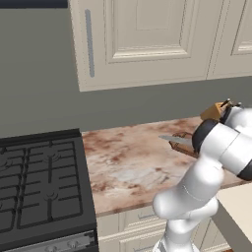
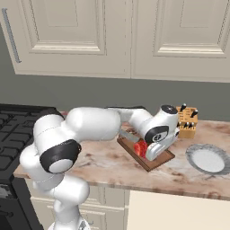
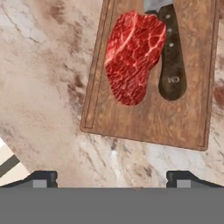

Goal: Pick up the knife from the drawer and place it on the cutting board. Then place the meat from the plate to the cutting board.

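Observation:
The dark brown cutting board (image 3: 153, 118) lies on the marble counter. On it rests the red meat (image 3: 131, 57), and beside the meat is the knife (image 3: 171, 57), dark handle toward me, with its blade running off the top edge. My gripper (image 3: 113, 179) hovers open above the board's near end, holding nothing. In the right base view the meat (image 2: 140, 148) and the knife blade (image 2: 127, 134) peek out beside my hand on the board (image 2: 158, 162). The grey plate (image 2: 207, 159) is bare at the right. The drawer (image 2: 179, 211) stands open below the counter.
A tan knife block (image 2: 186, 121) stands behind the board near the wall. The black stove (image 1: 39, 187) occupies the left end of the counter. Cream upper cabinets (image 1: 147, 39) hang overhead. My own arm stretches across the counter's middle.

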{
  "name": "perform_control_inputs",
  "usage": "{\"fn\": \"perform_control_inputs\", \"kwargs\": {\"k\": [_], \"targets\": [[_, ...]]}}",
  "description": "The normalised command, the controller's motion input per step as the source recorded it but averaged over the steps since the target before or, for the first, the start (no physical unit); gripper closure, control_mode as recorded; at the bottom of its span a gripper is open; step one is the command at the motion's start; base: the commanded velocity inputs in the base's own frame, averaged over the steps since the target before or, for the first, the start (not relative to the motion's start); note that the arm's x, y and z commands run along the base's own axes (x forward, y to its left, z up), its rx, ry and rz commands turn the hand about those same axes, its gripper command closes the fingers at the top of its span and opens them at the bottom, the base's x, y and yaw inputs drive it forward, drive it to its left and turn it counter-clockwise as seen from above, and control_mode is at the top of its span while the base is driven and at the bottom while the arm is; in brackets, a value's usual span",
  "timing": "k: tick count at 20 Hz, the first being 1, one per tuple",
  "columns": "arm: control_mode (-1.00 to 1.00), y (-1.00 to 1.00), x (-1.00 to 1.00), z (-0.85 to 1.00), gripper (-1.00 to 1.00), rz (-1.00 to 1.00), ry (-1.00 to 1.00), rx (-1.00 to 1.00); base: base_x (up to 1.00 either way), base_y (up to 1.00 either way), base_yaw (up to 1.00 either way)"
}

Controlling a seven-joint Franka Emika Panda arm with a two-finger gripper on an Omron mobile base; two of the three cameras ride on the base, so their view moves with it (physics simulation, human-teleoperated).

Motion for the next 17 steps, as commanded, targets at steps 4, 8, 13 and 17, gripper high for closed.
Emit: {"fn": "perform_control_inputs", "kwargs": {"k": [4,8,13,17], "targets": [[-1.0,0.16,-0.58,0.13,-1.0,-0.11,-0.04,0.0,0.0,0.0,0.0],[-1.0,0.46,-0.55,0.16,-1.0,-0.12,-0.02,-0.02,0.0,0.0,0.0],[-1.0,0.59,-0.45,0.19,-1.0,-0.11,0.0,-0.08,0.0,0.0,0.0],[-1.0,0.64,-0.39,0.18,-1.0,-0.09,0.0,-0.11,0.0,0.0,0.0]]}}
